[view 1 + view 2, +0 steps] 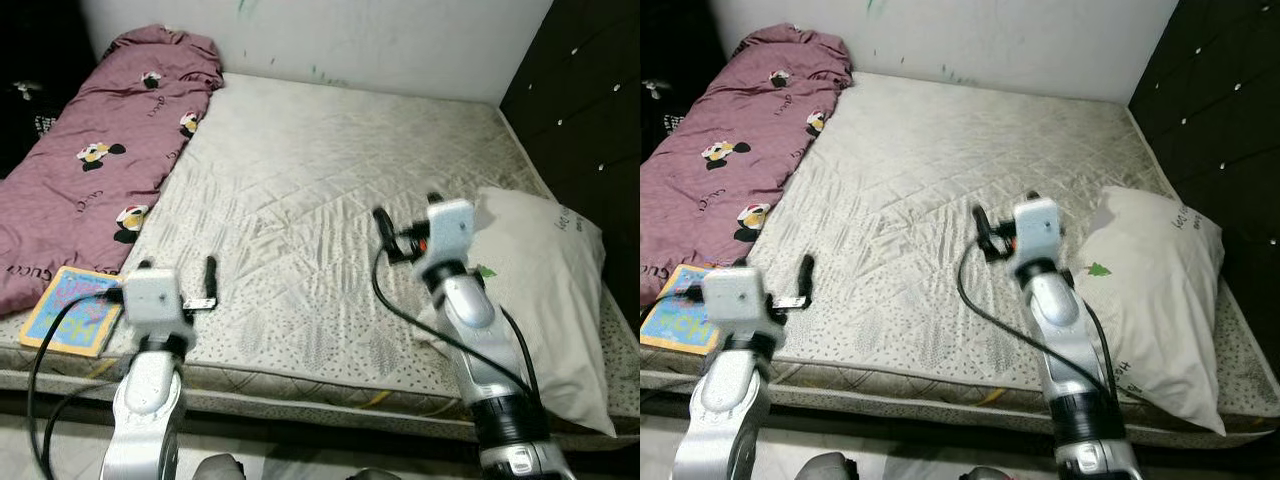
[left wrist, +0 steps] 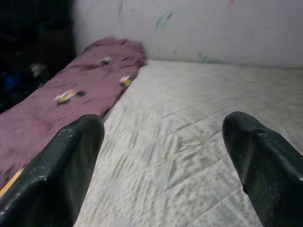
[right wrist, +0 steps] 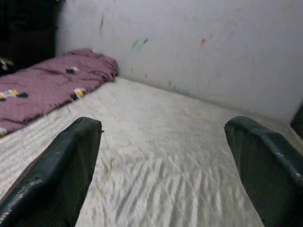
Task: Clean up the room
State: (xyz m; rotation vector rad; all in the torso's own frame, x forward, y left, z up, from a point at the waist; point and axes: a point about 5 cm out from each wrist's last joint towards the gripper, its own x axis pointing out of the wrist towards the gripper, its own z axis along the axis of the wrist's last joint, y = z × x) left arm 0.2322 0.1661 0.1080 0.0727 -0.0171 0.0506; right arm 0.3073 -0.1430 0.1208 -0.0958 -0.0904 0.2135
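We see both our hands raised over the bare mattress (image 1: 330,190) of the bed. Our left hand (image 1: 207,285) hangs near the front edge, fingers spread wide and empty; our right hand (image 1: 385,235) hovers over the middle, also spread wide and empty. A maroon blanket (image 1: 100,150) lies along the left side, a colourful book (image 1: 72,310) at its near end, and a white pillow (image 1: 545,290) rests at the right.

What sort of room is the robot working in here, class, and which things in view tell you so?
Most likely a bedroom. A wide bare mattress takes up most of the view, a white pillow lies on its right side, and a maroon cartoon-print blanket is spread along its left edge against the wall.
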